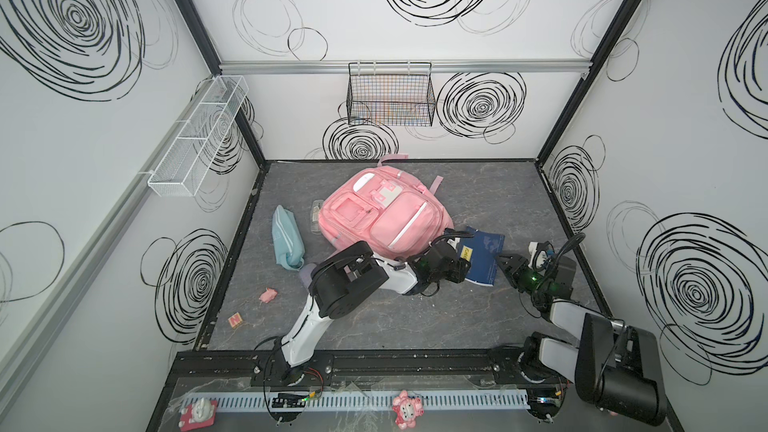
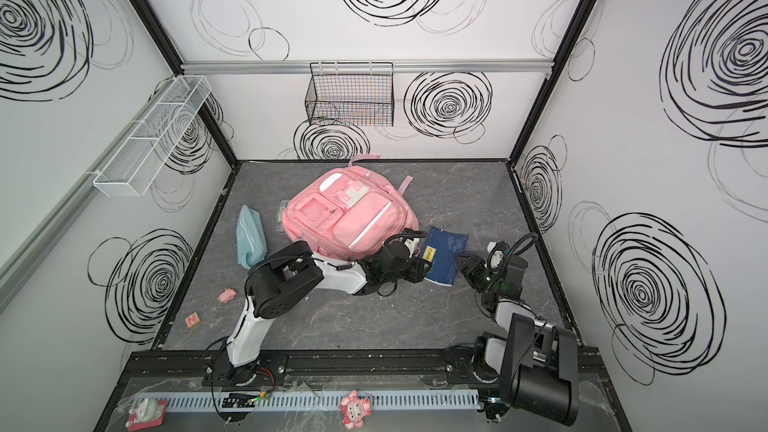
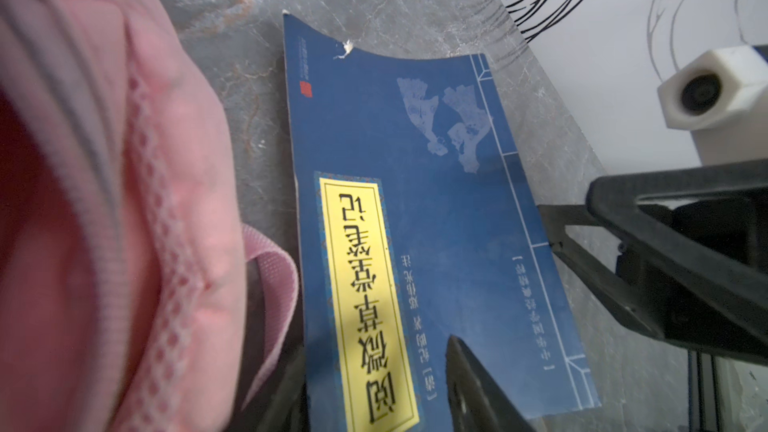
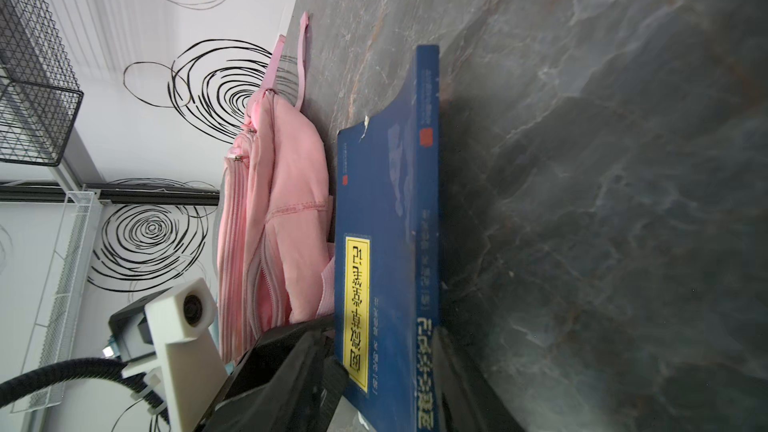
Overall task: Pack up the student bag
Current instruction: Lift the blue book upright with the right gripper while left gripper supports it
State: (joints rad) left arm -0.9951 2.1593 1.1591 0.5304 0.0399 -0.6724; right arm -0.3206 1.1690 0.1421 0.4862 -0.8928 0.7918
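1. Grey marbled tabletop (image 1: 415, 317): holds everything listed.
2. Large pink fabric backpack (image 1: 374, 218): lies front-up, mid-table towards the rear.
3. Blue paperback book with a yellow title label (image 1: 484, 251): just beside the backpack's right near corner, cover bowed.
4. Teal zip pouch (image 1: 286, 238): left of the backpack.
5. Your left gripper (image 1: 460, 271): jaws parted over the book's cover, clasping nothing.
6. Your right gripper (image 1: 503, 263): jaws straddle the book's edge; whether they pinch it, you cannot tell.

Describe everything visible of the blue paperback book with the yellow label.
Blue paperback book: yellow title label with black Chinese characters, pale figures, torn, curled corner. It lies cover-up on the grey marbled table, beside the pink backpack. The right gripper straddles its outer edge; the left gripper is over its label end.
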